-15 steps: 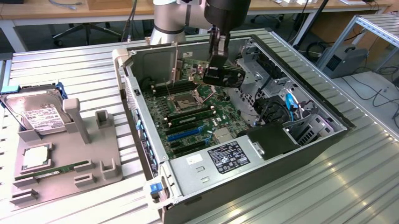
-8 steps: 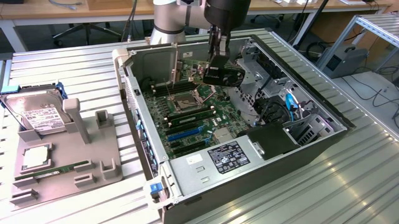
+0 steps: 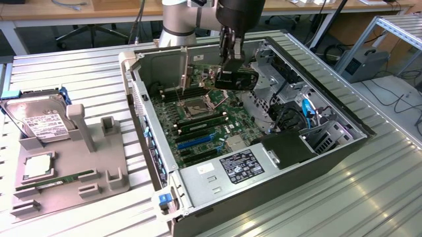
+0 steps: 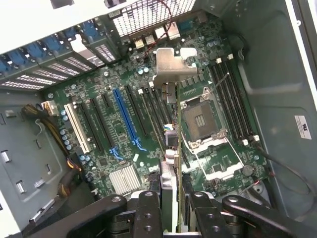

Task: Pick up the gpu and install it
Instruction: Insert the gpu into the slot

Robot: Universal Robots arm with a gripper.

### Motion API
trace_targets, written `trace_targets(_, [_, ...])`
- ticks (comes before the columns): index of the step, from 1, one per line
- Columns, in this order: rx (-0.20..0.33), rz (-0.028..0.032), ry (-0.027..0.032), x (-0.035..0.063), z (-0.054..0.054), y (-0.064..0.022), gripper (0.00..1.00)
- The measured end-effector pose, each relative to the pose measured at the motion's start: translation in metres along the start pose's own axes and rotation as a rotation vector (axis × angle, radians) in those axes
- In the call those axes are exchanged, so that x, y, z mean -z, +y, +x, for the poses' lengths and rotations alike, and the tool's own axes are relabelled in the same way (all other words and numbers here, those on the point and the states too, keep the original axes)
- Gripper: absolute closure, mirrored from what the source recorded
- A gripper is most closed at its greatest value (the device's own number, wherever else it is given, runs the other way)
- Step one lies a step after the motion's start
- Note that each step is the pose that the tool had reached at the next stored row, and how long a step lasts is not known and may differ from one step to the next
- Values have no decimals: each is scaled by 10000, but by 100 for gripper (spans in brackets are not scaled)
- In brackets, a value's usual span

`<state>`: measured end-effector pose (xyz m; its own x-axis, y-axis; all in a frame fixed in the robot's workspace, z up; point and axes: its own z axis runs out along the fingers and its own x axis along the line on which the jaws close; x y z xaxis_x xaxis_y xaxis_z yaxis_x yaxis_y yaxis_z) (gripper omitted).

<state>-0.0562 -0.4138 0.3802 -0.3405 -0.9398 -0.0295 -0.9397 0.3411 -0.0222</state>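
My gripper hangs inside the open computer case, above the motherboard near the CPU socket. It is shut on the gpu, a thin dark card seen edge-on between the fingers. The card's silver bracket points toward the case's rear wall. In the exterior view the gpu stands on edge with its bracket upright, clear of the board. The card hovers between the black expansion slots and the socket, to one side of the long blue slot.
A grey holder at the exterior view's left carries a hard drive, a CPU chip and a green RAM stick. Drive cages and cables crowd the case's far side. A labelled silver-grey unit sits at its near end.
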Motion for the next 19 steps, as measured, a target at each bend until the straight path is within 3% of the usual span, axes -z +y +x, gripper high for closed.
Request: trace_targets(19, [1829, -53, -41, -2, 0, 0, 73])
